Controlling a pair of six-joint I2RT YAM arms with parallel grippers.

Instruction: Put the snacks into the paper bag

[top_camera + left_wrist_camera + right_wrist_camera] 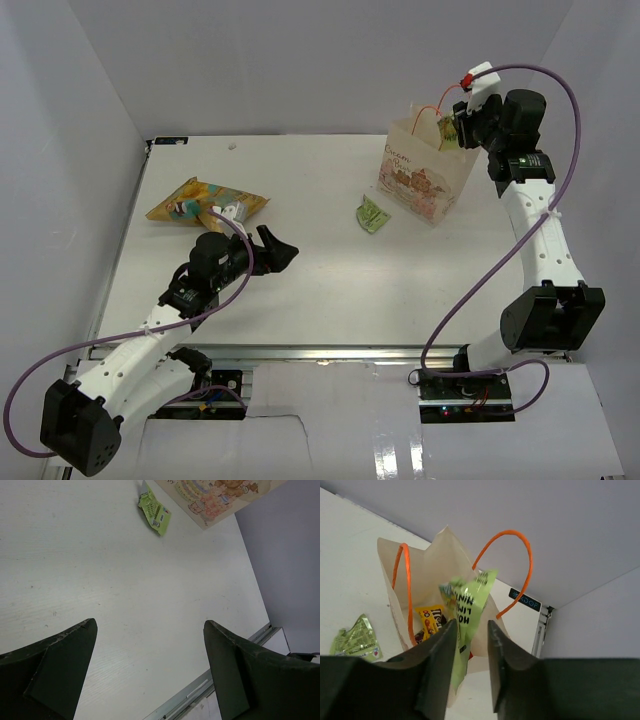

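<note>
thin green foil snack packet (pixel 470 602), seemingly light, limp and slippery, is being let go by the right gripper (pixel 470 627) above the open cream paper bag with orange handles (pixel 432 565); left gripper (pixel 150 624) is hovering spread, empty.

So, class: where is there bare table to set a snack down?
Bare: the middle between the chip bag and the loose green packet, and the stretch nearer than that packet. Crowded: far right, around the paper bag, where the right gripper is letting go of a second green packet.
</note>
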